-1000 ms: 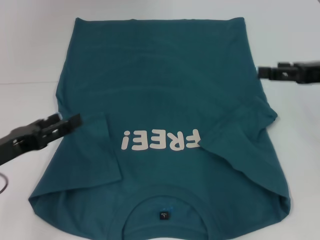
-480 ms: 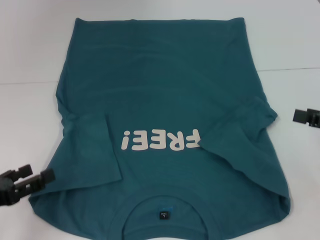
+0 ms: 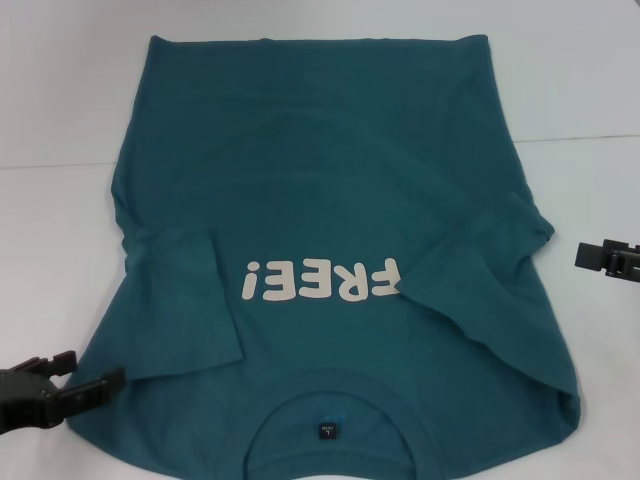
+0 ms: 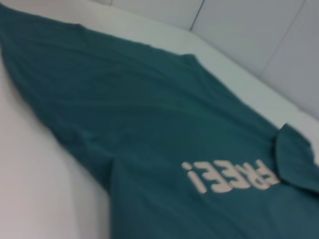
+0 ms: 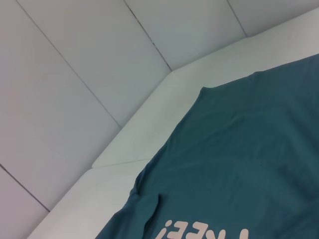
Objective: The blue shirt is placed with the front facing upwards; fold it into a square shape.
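Observation:
The blue shirt [image 3: 320, 170] lies flat on the white table, front up. Its collar and dark neck label [image 3: 327, 431] are nearest me and the hem is at the far side. Both short sleeves are folded inward, one [image 3: 185, 300] to the left of the white "FREE!" lettering [image 3: 320, 280] and one [image 3: 490, 265] to its right. My left gripper [image 3: 98, 370] hovers open at the shirt's near left shoulder corner, holding nothing. Only the tip of my right gripper [image 3: 603, 256] shows at the right edge, off the cloth. The wrist views show the shirt [image 4: 149, 114] [image 5: 239, 149] from the sides.
The white table [image 3: 60, 120] extends on both sides of the shirt and beyond its hem. In the right wrist view, pale wall panels [image 5: 75, 74] rise behind the table's far edge.
My left gripper has moved from the shirt's left edge toward me, down to the near left shoulder corner. My right gripper has come nearer and withdrawn to the right edge. The shirt has not moved.

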